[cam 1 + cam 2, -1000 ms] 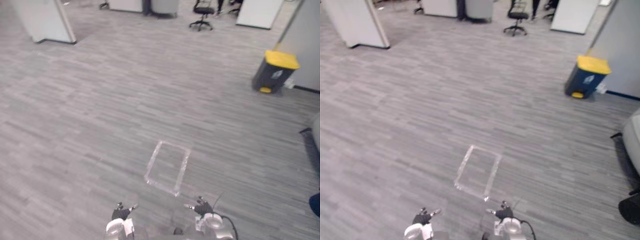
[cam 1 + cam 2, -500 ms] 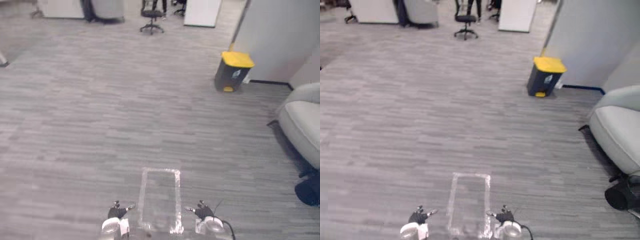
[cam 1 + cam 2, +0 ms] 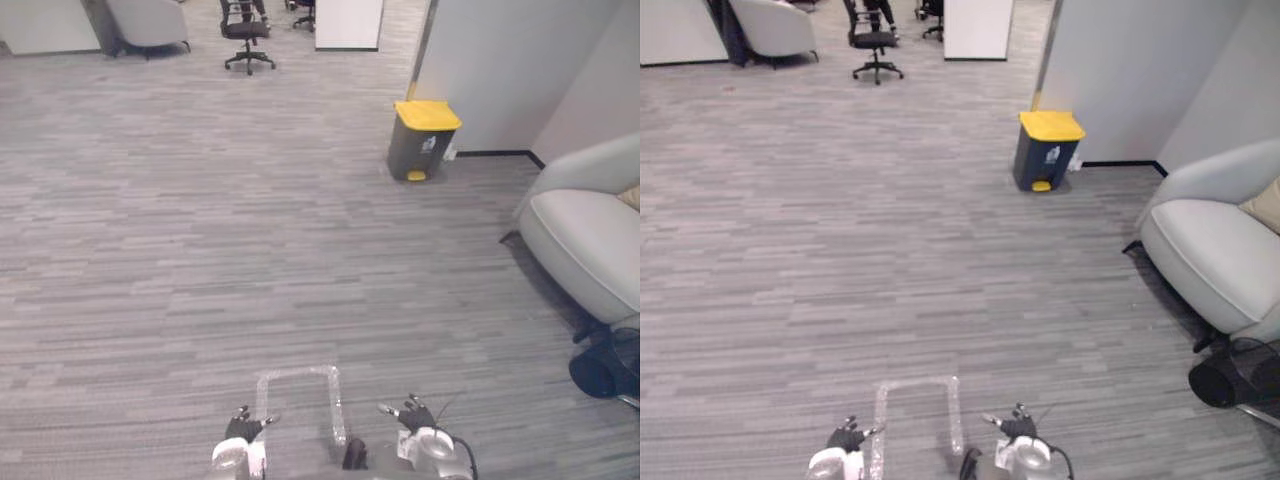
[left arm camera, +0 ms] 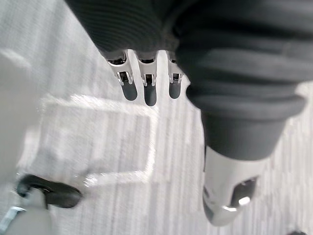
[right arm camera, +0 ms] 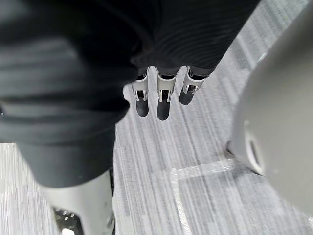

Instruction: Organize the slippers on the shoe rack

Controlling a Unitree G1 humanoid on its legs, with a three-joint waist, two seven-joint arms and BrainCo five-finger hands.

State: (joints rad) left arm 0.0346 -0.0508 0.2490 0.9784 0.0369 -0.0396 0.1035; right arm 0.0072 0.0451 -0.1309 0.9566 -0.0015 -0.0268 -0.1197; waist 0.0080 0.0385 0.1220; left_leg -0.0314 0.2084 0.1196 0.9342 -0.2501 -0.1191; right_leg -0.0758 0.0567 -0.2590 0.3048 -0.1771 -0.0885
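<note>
My left hand [image 3: 243,428] hangs low at the bottom edge of the left eye view. Its fingers [image 4: 150,91] are straight and hold nothing, with grey floor beneath them. My right hand [image 3: 412,415] hangs level with it a short way to the right. Its fingers [image 5: 164,102] are also straight and empty. Both hands are open above the floor, one on either side of a taped rectangle [image 3: 298,400].
A grey bin with a yellow lid [image 3: 424,140] stands by a light partition wall [image 3: 500,70] ahead on the right. A pale armchair [image 3: 590,235] and a dark round object [image 3: 600,372] are at the right edge. An office chair [image 3: 245,35] stands far back.
The whole picture has swung, so the camera has moved: the bin shifted leftward, the armchair came into view at the right, and the taped rectangle lies closer. Both hands hang as before.
</note>
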